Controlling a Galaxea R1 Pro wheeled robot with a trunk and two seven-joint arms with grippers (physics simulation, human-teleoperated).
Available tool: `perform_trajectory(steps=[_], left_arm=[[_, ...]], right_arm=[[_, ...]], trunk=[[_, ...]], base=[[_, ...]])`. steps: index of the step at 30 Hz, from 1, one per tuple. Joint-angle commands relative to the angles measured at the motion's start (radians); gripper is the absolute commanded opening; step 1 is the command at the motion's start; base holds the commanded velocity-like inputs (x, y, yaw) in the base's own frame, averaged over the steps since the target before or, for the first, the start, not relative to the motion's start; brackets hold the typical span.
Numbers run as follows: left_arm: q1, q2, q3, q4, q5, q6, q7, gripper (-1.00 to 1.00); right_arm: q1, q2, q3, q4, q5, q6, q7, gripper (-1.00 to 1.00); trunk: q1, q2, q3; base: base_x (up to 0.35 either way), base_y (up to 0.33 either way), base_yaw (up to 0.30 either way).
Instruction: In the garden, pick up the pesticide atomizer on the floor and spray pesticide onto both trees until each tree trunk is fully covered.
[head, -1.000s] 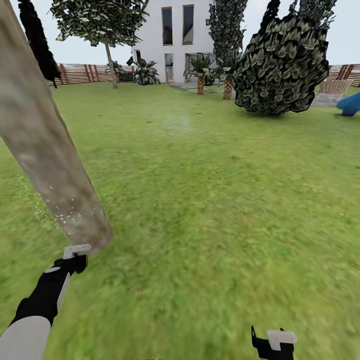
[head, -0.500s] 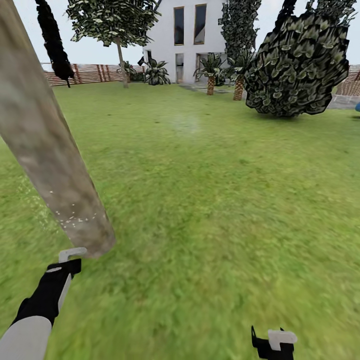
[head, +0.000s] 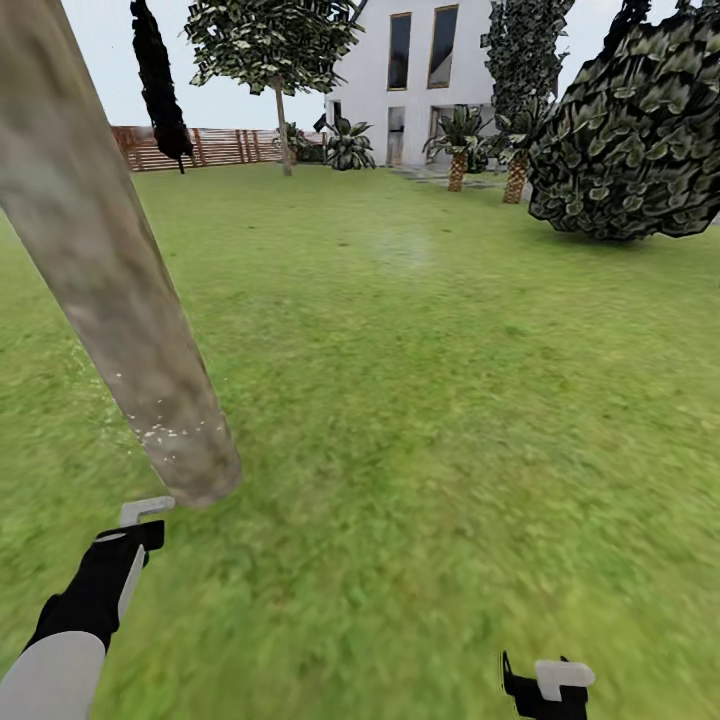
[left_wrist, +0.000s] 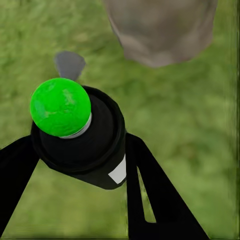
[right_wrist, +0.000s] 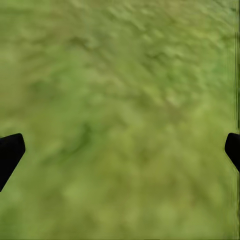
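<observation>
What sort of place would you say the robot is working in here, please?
Most likely a house's back garden: a grass lawn stretches to a brown slatted wooden fence, a white house stands behind it, and a thick tree trunk rises close by.

white house (head: 420, 80), palms (head: 458, 150), dark bush (head: 640, 140)

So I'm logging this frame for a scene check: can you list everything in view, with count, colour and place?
tree trunk: one, grey-brown, leaning at near left
pesticide: white specks low on the trunk
lawn: green, all around
fence: brown slats, far left
house: white, far centre
palms: two, by the house
leafy tree: one, thin stem, far left
bush: dark, far right
pesticide atomizer: one, black, green top, in the left gripper
right gripper: black fingers wide apart, over grass
</observation>
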Motion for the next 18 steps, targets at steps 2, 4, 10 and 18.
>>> perform_trajectory(steps=[2,4,10,18], left_arm=[[0.0,0.001,0.0,0.0,0.0,0.0,0.001,-1.0],[0.0,0.001,0.001,0.0,0.0,0.0,0.001,-1.0],[0.0,0.002,0.002,0.0,0.0,0.0,0.002,-1.0],[0.0,0.002,0.002,0.0,0.0,0.001,0.003,-1.0]], right_arm=[[0.0,0.0,0.0,0.0,0.0,0.0,0.0,1.0],[0.0,0.0,0.0,0.0,0.0,0.0,0.001,1.0],[0.0,0.0,0.0,0.0,0.001,0.0,0.001,1.0],[0.0,0.0,0.0,0.0,0.0,0.0,0.001,1.0]], trunk=[[0.0,0.0,0.0],[0.0,0.0,0.0],[0.0,0.0,0.0],[0.0,0.0,0.0]], base=[[0.0,-0.274,0.002],[0.0,-0.274,0.0],[0.0,-0.274,0.129],[0.014,-0.273,0.233]])
